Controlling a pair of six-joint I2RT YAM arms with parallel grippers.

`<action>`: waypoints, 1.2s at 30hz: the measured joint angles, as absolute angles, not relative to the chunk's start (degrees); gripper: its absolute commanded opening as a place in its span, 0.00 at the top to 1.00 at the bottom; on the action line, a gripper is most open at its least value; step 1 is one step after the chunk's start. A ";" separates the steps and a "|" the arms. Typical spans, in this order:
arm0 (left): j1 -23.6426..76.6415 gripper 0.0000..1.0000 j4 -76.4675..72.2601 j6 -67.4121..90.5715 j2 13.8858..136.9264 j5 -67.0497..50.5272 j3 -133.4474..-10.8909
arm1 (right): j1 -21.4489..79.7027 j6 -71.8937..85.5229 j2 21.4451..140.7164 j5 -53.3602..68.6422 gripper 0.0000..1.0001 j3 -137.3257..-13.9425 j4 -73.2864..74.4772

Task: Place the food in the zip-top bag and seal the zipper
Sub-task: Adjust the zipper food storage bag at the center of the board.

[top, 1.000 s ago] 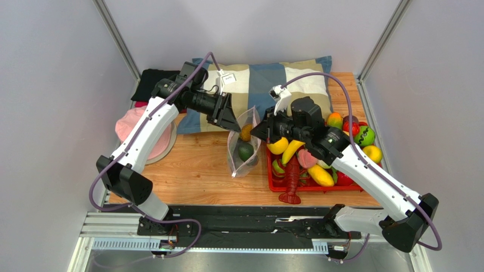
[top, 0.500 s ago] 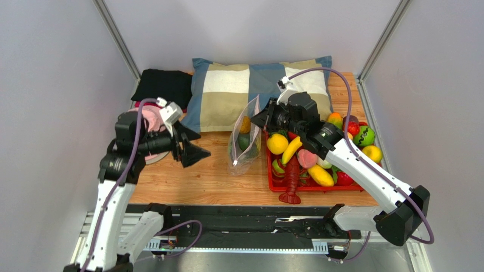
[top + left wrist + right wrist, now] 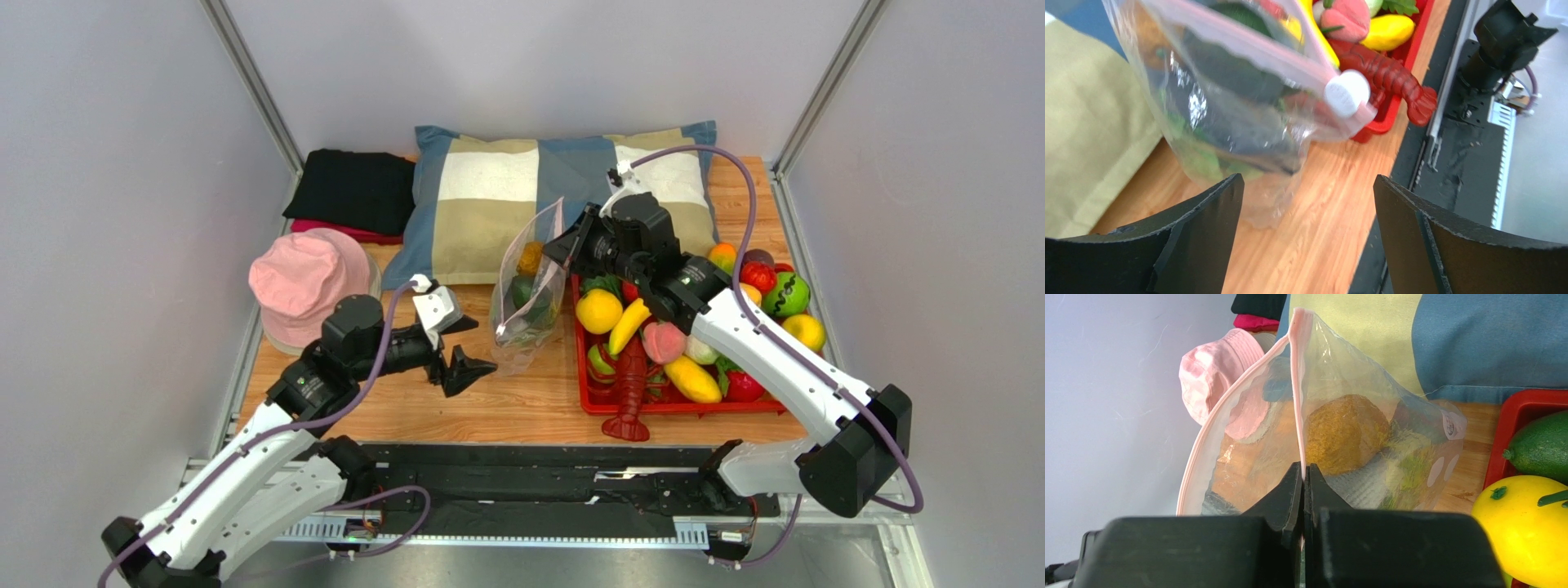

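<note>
- While your right gripper (image 3: 1304,473) is clamped on the zipper (image 3: 1296,373), it holds the bag (image 3: 1364,373) upright, just beside the tray (image 3: 581,380).
- Your left gripper (image 3: 1308,184) has its fingers spread wide and empty, close to the bag but not touching it.
- A round fruit (image 3: 1346,432) and an avocado (image 3: 1229,67) sit inside the bag, whose mouth gapes.
- Judging by that, sealing is the step in hand.
- Next, you need the left fingers on the slider (image 3: 1346,92), then a steady pull along the strip.

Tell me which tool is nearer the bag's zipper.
Right. The right tool is shut on the zipper; the left tool hangs open, apart from the zip-top bag, on its near-left side.
</note>
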State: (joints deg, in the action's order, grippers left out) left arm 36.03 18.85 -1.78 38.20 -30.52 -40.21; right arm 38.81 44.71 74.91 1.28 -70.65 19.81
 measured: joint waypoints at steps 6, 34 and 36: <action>42.94 0.24 10.35 -0.08 41.93 -19.14 -40.03 | 38.81 44.45 74.81 0.45 1.00 -70.67 19.86; 42.33 0.48 41.65 10.48 74.74 -12.60 -83.96 | 38.44 30.52 69.10 8.93 1.00 -67.55 20.51; 42.33 0.72 42.72 11.00 74.94 -11.75 -83.96 | 38.44 29.65 68.49 9.15 1.00 -67.42 20.53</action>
State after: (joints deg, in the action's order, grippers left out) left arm 42.33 42.72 11.00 74.94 -11.75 -83.96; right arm 38.44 29.65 68.49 9.15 -67.42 20.53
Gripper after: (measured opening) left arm 0.532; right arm 0.010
